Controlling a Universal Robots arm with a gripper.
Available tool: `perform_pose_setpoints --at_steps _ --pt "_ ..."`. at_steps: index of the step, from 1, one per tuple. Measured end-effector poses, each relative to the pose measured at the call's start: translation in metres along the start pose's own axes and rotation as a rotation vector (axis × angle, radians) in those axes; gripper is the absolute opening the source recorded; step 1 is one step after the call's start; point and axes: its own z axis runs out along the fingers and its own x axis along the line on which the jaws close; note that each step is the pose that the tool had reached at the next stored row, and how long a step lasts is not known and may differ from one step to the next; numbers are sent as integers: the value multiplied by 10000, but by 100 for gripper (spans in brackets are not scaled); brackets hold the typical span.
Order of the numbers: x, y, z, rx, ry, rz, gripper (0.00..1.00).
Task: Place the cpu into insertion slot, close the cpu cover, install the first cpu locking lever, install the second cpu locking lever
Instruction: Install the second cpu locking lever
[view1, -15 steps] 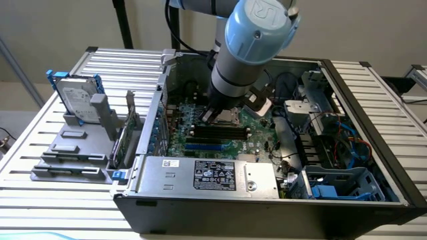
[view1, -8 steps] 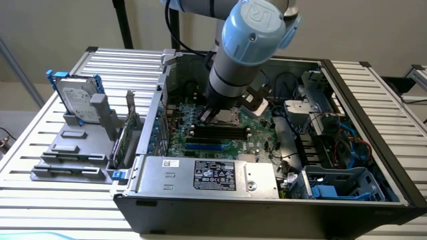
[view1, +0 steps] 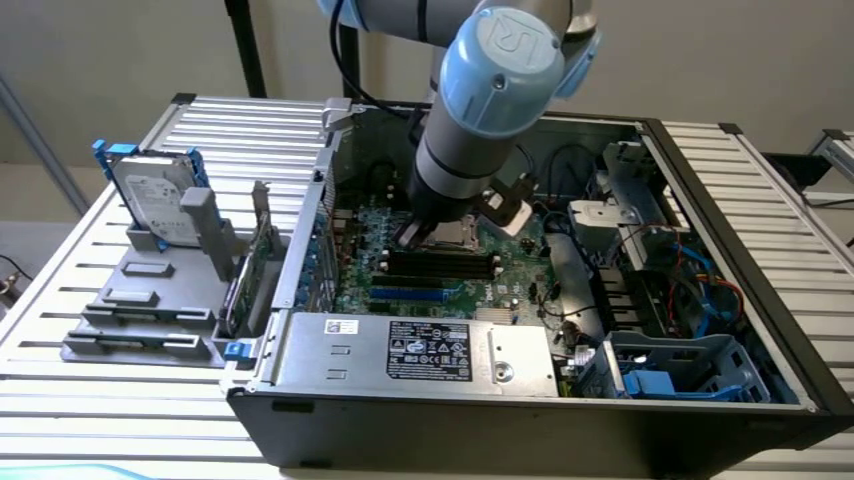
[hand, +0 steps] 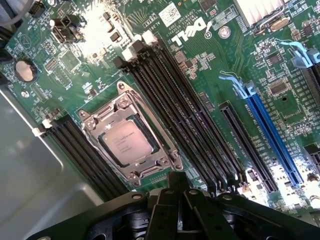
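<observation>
In the wrist view we find the cpu (hand: 127, 143) lying silver face up in the insertion slot (hand: 131, 172), with the cpu cover (hand: 161, 136) shut down flat around it. Our gripper (hand: 176, 192) hangs just beside the socket; its black fingers (hand: 175, 182) meet in a narrow point holding nothing. At two o'clock from the chip the green circuit board (hand: 225, 65) reads "DELL" (white letters). Long black memory slots (hand: 175, 105) flank the socket. In the exterior view the arm (view1: 481, 110) reaches into the open computer case (view1: 747, 250).
</observation>
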Motion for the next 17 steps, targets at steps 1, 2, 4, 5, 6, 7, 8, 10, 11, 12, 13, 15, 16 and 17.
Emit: perform_pose_setpoints --at_steps 1,2,4,5,6,7,8,10,11,12,13,15,16,17 --pt "-4 3 12 4 -3 1 11" --pt "-7 6 25 7 -5 0 11" --pt "-14 12 49 9 -9 -2 11" --pt "-17 15 62 11 -11 -3 11" --pt "-20 19 73 13 -14 -4 11" --pt "-24 21 84 15 -16 -5 11" --pt "-27 23 94 17 -18 -6 11" --pt "-34 26 113 25 -24 -9 11" --pt "-39 27 123 29 -28 -9 11" --pt "-42 27 132 32 -30 -10 11" --pt "-46 27 140 35 -32 -10 11" --pt "-51 25 155 40 -37 -11 11" --pt "-52 24 161 41 -38 -12 11" --pt "-52 22 166 42 -41 -13 11"
